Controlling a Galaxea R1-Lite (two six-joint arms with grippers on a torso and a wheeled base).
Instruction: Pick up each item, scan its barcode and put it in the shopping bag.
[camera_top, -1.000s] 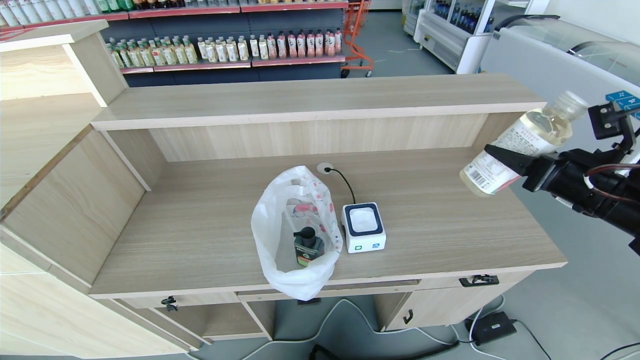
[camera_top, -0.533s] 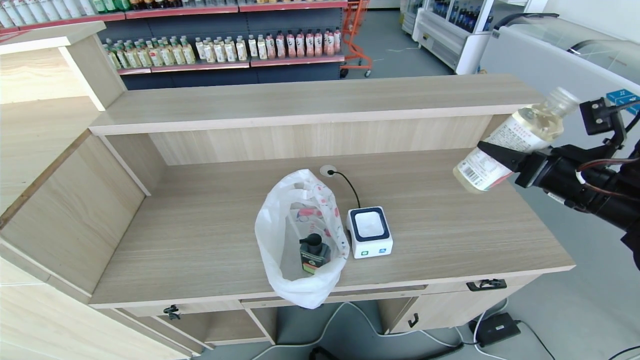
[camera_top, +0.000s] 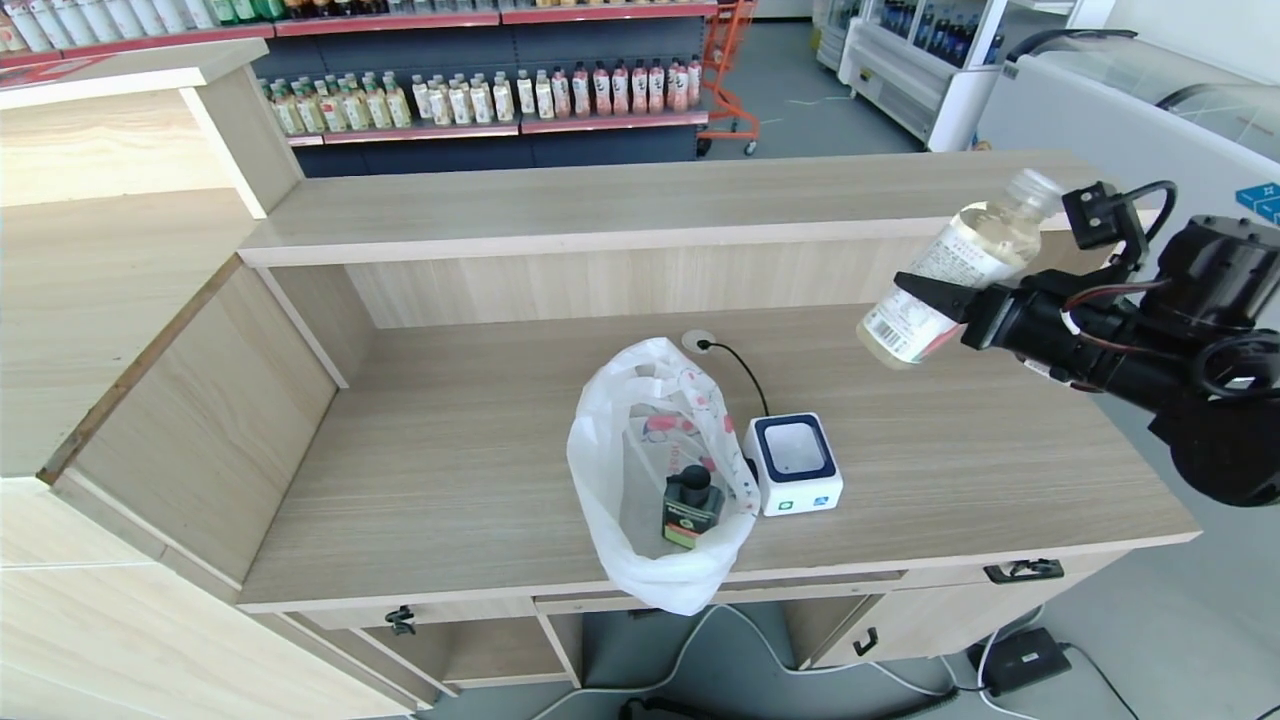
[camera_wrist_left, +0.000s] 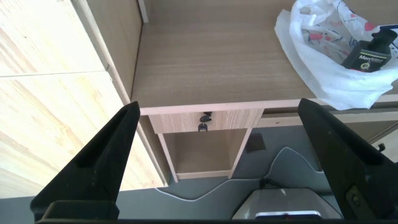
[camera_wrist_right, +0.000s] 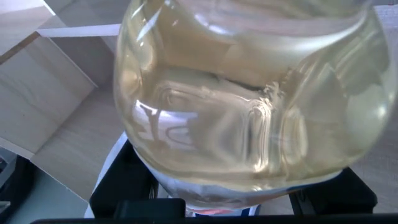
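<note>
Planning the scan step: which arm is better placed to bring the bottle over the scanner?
Right. The right pincer grips the bottle above the counter's right end; the scanner sits mid-counter. The left pincer hangs open, empty, off the front edge.

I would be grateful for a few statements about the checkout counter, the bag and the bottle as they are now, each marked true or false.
1. The right end effector grips the clear plastic bottle of pale yellow liquid. True.
2. That bottle stands upright on the light wooden counter. False: it is held tilted in the air above the counter.
3. The white plastic shopping bag holds a dark bottle with a black pump top. True.
4. The white square scanner with a dark-framed window sits on the bag's left. False: it sits beside the bag on the robot's right.
5. The left end effector is shut on a box. False: it is open and empty.
</note>
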